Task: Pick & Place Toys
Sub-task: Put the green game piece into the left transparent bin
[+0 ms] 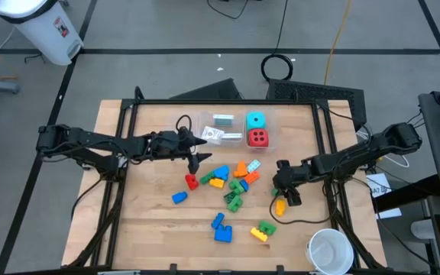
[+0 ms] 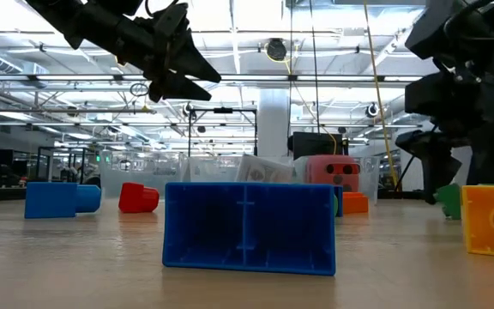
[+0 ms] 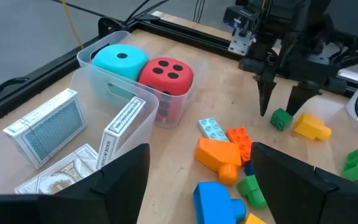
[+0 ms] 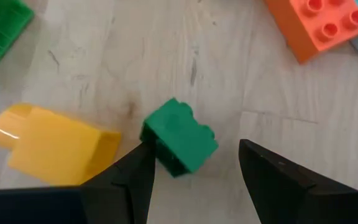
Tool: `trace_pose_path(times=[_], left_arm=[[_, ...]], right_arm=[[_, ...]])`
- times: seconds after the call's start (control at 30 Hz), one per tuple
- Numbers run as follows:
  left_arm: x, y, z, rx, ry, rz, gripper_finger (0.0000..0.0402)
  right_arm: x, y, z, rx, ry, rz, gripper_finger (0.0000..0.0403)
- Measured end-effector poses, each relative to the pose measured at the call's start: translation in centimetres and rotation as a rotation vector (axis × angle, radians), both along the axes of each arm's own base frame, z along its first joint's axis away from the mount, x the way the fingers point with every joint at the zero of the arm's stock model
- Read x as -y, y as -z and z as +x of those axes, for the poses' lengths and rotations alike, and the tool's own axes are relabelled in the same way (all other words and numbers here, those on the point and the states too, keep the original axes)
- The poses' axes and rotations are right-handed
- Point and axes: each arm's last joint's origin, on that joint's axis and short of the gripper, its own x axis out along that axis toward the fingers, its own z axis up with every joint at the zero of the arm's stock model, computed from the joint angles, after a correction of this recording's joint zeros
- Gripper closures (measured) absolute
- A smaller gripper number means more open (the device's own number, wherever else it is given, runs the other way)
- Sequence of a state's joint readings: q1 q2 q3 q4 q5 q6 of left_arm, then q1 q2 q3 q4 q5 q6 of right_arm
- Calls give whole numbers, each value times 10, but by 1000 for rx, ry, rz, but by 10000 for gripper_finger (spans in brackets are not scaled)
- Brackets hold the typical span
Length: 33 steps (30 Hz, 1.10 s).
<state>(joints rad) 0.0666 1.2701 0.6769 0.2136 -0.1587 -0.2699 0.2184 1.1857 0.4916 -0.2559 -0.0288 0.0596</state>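
Right gripper (image 4: pixel 194 165) is hung low over the small green brick (image 4: pixel 179 144), fingers parted, one finger (image 4: pixel 129 180) right at the brick's edge, the other standing off w/ a gap. Nothing is gripped yet. The brick lies on the bench (image 1: pixel 151 229) just beside a yellow brick (image 4: pixel 51 144), near the right side of the scattered pile.

For a clean pick, the fingers should be centred on the green brick so both sides are met together; otherwise it's likely to be nudged sideways away from the yellow one. A straight drop, then a squeeze across its flat faces, is what's called for.

Left gripper (image 1: pixel 195 158) is held above the bench by the clear bin (image 3: pixel 110 93), fingers spread wide, empty. The cyan die (image 3: pixel 120 61), red die (image 3: pixel 165 76) and cards (image 3: pixel 45 127) are seen in the bin already; most bricks are left on the bench.
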Motion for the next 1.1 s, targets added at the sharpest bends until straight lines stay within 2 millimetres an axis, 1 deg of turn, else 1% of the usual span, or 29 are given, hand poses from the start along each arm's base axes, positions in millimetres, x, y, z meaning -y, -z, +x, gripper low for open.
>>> trace_pose_path(times=[0.17,0.33,0.43,0.57,0.77,0.87,0.97,1.1], left_arm=[[-1,0,0,1,-31,5,121],[-1,0,0,1,-36,7,121],[-1,0,0,1,-36,7,121],[-1,0,0,0,-36,7,121],[-1,0,0,0,-36,7,121],[-1,0,0,1,-33,12,121],[-1,-1,2,17,-25,34,121],[0,-1,11,80,7,60,121]], right_arm=[[0,4,-2,7,0,0,202],[0,9,0,105,-22,7,203],[0,11,-1,141,-21,15,212],[1,15,-4,107,-18,12,247],[2,16,-6,86,-16,9,324],[2,10,-2,102,-16,5,357],[4,-4,10,162,-6,7,357],[11,-26,26,249,42,13,357]])
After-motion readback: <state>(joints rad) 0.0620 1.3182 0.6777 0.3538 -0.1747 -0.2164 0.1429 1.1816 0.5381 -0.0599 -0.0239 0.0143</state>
